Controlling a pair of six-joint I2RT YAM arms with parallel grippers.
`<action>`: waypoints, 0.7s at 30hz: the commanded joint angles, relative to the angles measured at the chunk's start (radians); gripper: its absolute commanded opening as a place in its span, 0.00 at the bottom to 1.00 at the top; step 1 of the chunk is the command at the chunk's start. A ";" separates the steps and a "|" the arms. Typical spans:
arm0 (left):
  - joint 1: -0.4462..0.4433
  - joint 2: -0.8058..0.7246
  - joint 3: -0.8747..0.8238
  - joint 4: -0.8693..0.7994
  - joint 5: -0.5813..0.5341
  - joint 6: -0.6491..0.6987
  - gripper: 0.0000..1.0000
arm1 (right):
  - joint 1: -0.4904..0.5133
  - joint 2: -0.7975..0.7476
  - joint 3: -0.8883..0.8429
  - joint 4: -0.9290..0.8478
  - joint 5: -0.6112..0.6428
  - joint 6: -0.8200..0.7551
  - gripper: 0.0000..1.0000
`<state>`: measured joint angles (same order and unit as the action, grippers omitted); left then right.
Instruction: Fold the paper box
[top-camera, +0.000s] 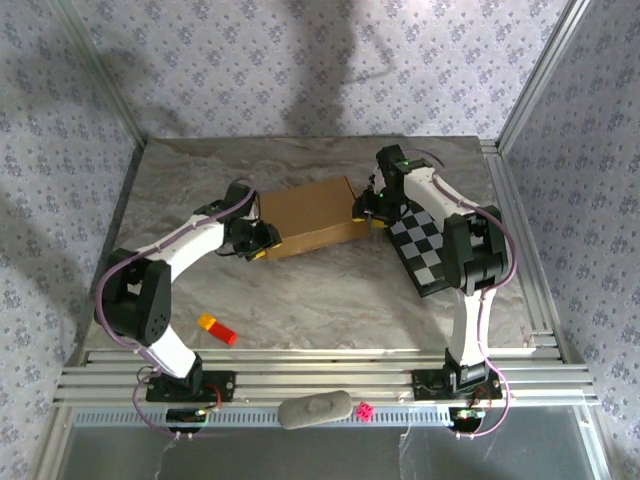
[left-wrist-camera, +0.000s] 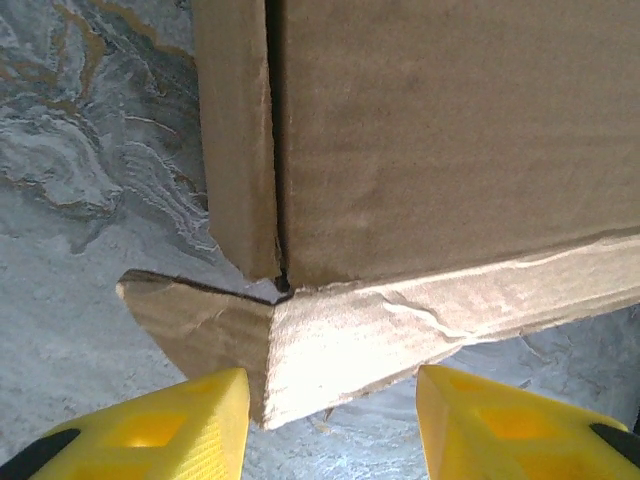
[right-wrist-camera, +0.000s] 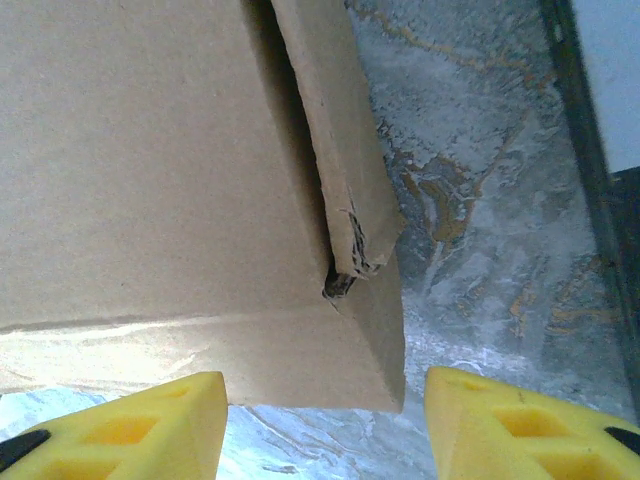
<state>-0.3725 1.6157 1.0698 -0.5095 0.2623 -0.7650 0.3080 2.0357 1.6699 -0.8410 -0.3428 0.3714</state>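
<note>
Two grippers on one box, so let's take a look. The paper box (top-camera: 310, 215) sits flat in the middle of the marbled table (top-camera: 330, 300), plain brown and folded into a shallow rectangle with its lid panel down. Nothing of its inside is on show, so what it holds, if anything, I cannot tell.

The left gripper (top-camera: 258, 243) is at the near-left corner. From the left wrist view its yellow fingers (left-wrist-camera: 170, 430) stand apart, and the box corner pokes down between them with daylight only on the right side, so nothing is clamped. At that corner a triangular tab juts out to the side. The front wall is creased, and a thin dark seam runs between the lid and the narrow side panel.

The right gripper (top-camera: 368, 212) is at the box's right end. Its yellow fingers (right-wrist-camera: 520, 420) are also spread, with the near-right corner sitting between them. One finger is just beside the front wall, and there is a clear gap to the other. The side flap here has a ragged edge and leaves a small dark slot at the corner.

A black-and-white checkered board (top-camera: 425, 245) lies on the table under the right arm, just beside the box's right end. A small red and orange block (top-camera: 217, 328) rests well apart on the near left. A grey lump (top-camera: 315, 410) and a pink cube (top-camera: 365, 411) sit on the front rail.
</note>
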 joint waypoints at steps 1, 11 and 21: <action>0.024 -0.040 0.028 -0.055 -0.004 0.035 0.48 | -0.004 0.047 0.095 -0.051 0.036 -0.028 0.56; 0.052 0.037 0.025 0.001 0.041 0.054 0.49 | -0.003 0.217 0.272 -0.108 0.018 -0.020 0.55; 0.038 0.067 0.036 0.044 0.060 0.038 0.48 | 0.009 0.224 0.259 -0.101 -0.016 0.004 0.54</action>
<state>-0.3237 1.6657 1.0706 -0.4850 0.3000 -0.7307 0.3088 2.2543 1.9198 -0.9028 -0.3439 0.3672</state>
